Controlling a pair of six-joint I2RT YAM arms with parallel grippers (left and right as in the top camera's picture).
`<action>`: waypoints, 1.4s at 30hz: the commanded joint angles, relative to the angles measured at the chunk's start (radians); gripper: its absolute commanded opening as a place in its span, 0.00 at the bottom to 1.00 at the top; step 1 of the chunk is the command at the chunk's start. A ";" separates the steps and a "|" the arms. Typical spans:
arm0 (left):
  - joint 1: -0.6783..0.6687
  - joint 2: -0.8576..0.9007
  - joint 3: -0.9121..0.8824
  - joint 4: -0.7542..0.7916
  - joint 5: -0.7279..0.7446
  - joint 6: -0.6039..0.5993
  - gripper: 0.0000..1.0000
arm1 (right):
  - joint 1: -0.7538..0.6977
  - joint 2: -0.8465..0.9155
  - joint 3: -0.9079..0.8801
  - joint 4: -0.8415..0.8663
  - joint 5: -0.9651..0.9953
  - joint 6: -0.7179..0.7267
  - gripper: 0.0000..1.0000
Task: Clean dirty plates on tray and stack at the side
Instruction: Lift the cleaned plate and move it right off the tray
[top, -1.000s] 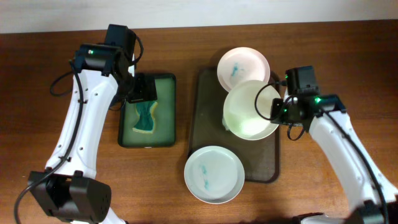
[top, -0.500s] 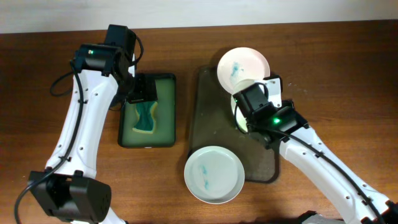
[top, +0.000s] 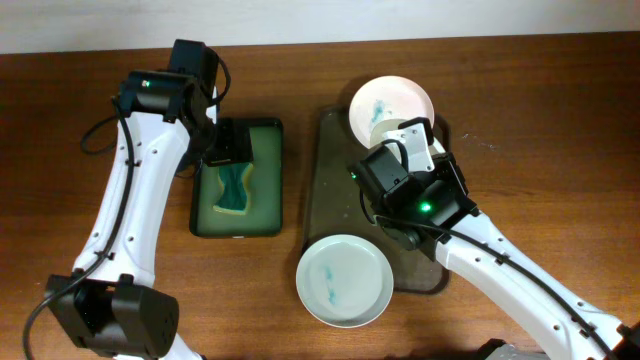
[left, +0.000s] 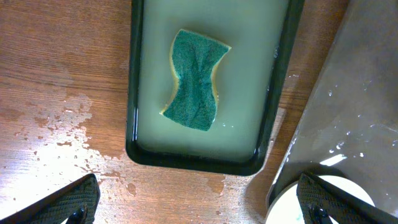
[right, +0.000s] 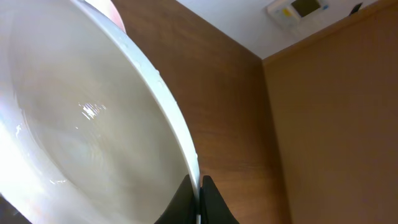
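My right gripper (right: 199, 194) is shut on the rim of a white plate (right: 74, 124), which is held tilted and fills the left of the right wrist view. In the overhead view the right arm (top: 412, 195) lies over the brown tray (top: 335, 190) and hides most of that plate. A blue-stained plate (top: 390, 100) sits at the tray's far end. Another stained plate (top: 343, 280) overlaps its near end. My left gripper (left: 202, 208) is open and empty above the black basin (left: 134, 93), where a green sponge (left: 196, 81) lies in water.
The black basin (top: 200, 215) stands left of the brown tray. Water drops wet the wood (left: 62, 124) left of the basin. Bare wooden table (top: 560, 110) lies right of the tray.
My right arm rose over the tray and turned the held plate from facing up to tilted, so the arm now covers it. The left arm has not moved.
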 joint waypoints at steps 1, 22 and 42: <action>0.002 -0.002 0.004 -0.001 0.007 0.004 0.99 | 0.010 -0.014 0.029 0.002 0.072 -0.010 0.04; 0.002 -0.002 0.004 -0.001 0.007 0.004 0.99 | 0.100 -0.014 0.073 0.067 0.226 -0.192 0.04; 0.002 -0.002 0.004 -0.001 0.007 0.004 0.99 | 0.099 -0.014 0.073 0.071 0.219 -0.180 0.04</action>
